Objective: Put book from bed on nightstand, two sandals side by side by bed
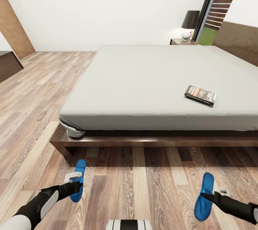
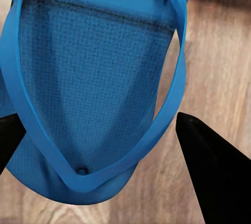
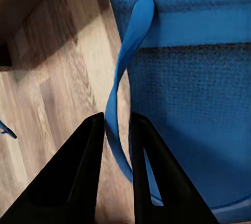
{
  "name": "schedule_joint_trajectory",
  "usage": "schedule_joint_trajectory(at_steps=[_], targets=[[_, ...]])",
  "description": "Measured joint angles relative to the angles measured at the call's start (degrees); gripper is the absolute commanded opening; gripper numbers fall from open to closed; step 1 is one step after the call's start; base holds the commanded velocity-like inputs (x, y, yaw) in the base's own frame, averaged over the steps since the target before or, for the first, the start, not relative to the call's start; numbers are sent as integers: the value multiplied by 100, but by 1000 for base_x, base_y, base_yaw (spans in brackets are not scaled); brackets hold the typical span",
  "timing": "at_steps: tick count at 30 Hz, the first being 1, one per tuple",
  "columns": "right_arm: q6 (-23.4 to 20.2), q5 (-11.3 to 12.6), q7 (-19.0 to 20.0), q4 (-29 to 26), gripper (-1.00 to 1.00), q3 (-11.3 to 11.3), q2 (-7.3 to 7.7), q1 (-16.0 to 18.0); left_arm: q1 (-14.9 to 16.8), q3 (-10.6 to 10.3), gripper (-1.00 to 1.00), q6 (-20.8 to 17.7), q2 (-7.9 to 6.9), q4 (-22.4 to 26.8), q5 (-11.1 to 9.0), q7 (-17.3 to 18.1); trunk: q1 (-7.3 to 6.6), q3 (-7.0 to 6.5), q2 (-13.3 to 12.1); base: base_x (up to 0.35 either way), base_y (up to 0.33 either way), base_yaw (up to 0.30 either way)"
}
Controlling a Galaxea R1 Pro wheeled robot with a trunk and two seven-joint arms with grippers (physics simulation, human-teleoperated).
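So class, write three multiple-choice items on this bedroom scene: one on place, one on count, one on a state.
1. Where is the book?
A. on the mattress
B. on the floor
C. on the nightstand

2. How many blue sandals show?
A. one
B. two
C. three

3. The right end effector is:
A. wide open
B. holding the book
C. shut on a sandal strap

Key: A, the book lies on the bed; B, the left sandal and the right sandal; C, its fingers pinch the strap.
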State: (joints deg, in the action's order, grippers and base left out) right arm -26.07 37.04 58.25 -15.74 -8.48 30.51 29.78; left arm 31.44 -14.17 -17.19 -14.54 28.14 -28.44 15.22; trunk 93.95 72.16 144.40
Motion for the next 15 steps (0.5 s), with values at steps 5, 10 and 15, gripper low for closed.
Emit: schedule_joint_trajectory(at_steps=[5, 10, 15], targets=[[-509, 165, 250, -437, -100, 15, 161, 5, 0, -4, -100, 4, 8, 0, 0, 2, 0, 0, 0, 0, 0, 0], [-1065, 410, 283, -871, -100, 32, 183, 8, 0, -9, -100, 5, 38, 0, -1, -3, 0, 0, 0, 0, 0, 0], [-1288, 706, 396, -1111, -100, 30, 186, 5, 0, -10, -100, -2, 49, -1, 3, 0, 8, 66, 4, 0, 0, 0]])
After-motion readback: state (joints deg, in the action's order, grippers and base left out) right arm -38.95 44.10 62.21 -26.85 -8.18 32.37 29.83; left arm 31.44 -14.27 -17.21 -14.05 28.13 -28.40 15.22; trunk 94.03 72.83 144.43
